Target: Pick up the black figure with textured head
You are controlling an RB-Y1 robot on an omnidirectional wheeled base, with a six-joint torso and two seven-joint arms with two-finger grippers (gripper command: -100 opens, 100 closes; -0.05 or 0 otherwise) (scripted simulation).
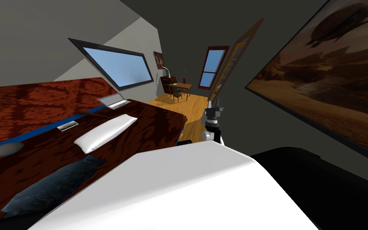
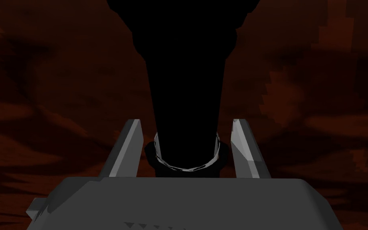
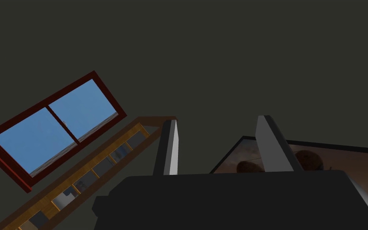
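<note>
The black figure (image 2: 185,80) rises as a tall dark shape with a silvery ring (image 2: 187,165) around its narrow end, close to the gripper's body. It lies over a dark red mottled surface (image 2: 319,100) that matches the bed cover (image 1: 151,123) in the head view. My left gripper (image 2: 187,147) is open, with one finger on each side of the figure's narrow end and a small gap at both sides. The figure's wider far end runs out of the picture. My right gripper (image 1: 215,107) is held up beside the bed's corner, open (image 3: 221,145) and holding nothing.
On the bed lie a white pillow (image 1: 105,133), a dark blue pillow (image 1: 53,185), a laptop (image 1: 113,101) and a small flat device (image 1: 67,125). A desk with a chair (image 1: 179,90) stands far off on the wooden floor. A large picture (image 1: 331,88) hangs on the right wall.
</note>
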